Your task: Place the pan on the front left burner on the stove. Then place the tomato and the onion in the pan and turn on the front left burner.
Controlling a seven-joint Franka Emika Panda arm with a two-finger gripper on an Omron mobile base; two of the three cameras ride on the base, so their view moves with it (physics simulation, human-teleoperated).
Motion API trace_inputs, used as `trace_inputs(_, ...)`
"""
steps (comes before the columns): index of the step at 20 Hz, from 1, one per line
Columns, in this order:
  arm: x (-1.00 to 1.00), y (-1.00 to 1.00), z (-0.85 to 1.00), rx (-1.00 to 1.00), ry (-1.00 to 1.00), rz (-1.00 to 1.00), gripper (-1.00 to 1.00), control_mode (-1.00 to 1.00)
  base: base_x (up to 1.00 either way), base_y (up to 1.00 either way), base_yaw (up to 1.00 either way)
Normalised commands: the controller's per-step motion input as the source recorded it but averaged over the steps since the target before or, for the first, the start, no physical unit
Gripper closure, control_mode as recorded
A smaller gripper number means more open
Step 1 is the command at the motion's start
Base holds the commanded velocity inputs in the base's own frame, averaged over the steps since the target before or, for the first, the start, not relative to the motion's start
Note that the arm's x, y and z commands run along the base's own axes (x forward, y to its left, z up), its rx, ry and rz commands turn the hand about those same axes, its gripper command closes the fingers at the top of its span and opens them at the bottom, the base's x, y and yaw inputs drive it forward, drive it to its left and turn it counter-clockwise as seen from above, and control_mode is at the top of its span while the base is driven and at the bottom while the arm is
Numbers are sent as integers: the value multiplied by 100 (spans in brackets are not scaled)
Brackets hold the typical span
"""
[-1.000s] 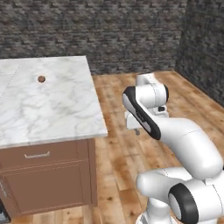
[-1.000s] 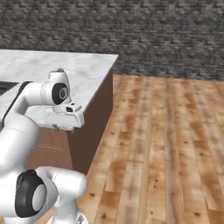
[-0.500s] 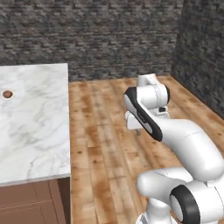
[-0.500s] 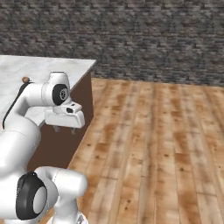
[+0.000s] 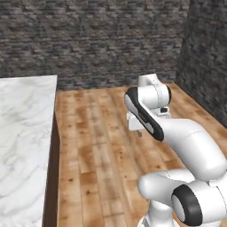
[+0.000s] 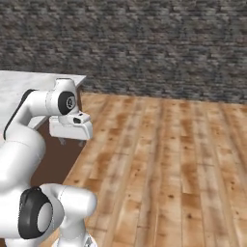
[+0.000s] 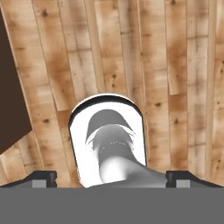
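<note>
Pan, tomato, onion and stove lie somewhere outside these pictures, so where they sit cannot be told, and by the look of it no step of the task is done yet. The hand (image 6: 71, 141) hangs over the wooden floor (image 6: 183, 159), just beside the corner of the marble tabletop (image 5: 22, 133), its fingertips (image 7: 41, 177) spread wide apart and holding nothing. Everything, from fetching the pan to lighting the burner, appears left to do.
</note>
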Motion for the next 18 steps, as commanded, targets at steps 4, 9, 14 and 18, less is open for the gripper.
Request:
trace_inputs(4,0,0,0,0,0,0,-100,100,100,-41,1)
trace_inputs(9,0,0,0,0,0,0,-100,100,93,-34,5)
trace_inputs(14,0,0,0,0,0,0,-100,100,56,-10,31)
trace_inputs(18,0,0,0,0,0,0,-100,100,27,0,56)
